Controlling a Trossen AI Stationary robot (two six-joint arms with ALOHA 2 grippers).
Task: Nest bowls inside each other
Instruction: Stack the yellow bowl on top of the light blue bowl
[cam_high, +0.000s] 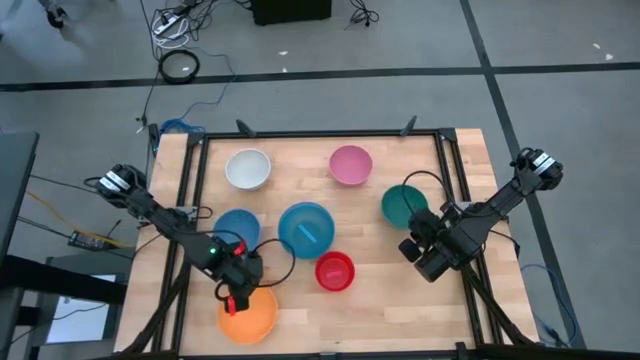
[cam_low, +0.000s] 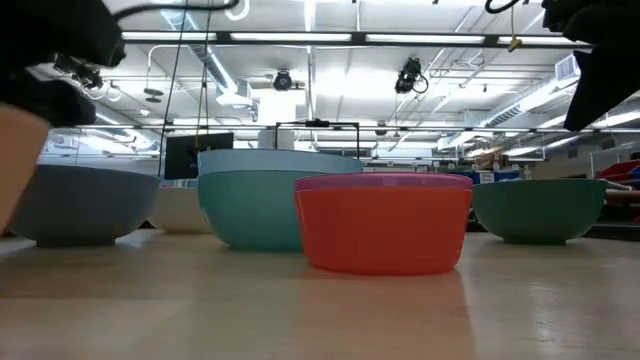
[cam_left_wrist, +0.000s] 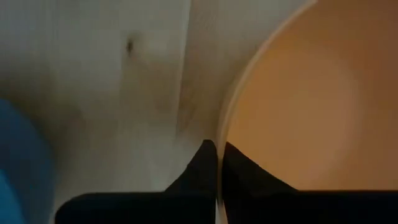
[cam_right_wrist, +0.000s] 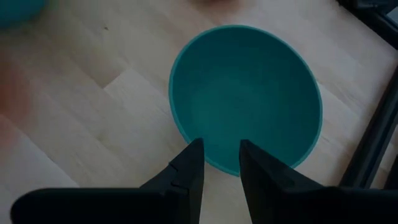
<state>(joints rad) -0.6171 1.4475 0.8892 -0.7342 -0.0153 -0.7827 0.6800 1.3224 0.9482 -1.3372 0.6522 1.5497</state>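
Note:
An orange bowl (cam_high: 250, 318) stands near the table's front edge at the left, and my left gripper (cam_high: 236, 298) is shut on its rim. A teal bowl (cam_high: 403, 205) stands at the right. My right gripper (cam_right_wrist: 221, 155) hangs open above that bowl's near rim, touching nothing. Between them stand a red bowl (cam_high: 335, 271), a light blue bowl (cam_high: 306, 228) and a darker blue bowl (cam_high: 237, 228). A white bowl (cam_high: 247, 168) and a pink bowl (cam_high: 351, 165) stand at the back. All the bowls rest upright on their bases. My left gripper pinches the orange bowl's rim (cam_left_wrist: 219, 134) on its far side, one finger (cam_left_wrist: 245, 171) inside the bowl and the other finger (cam_left_wrist: 198, 171) outside. The fingers come from above, pointing steeply down. The bowl sits upright on the table.
A black frame rail (cam_high: 443, 170) runs along the table's sides and back. Bare wood (cam_high: 400, 300) lies at the front right, between the red bowl and the right arm. In the low view the orange bowl stands nearest.

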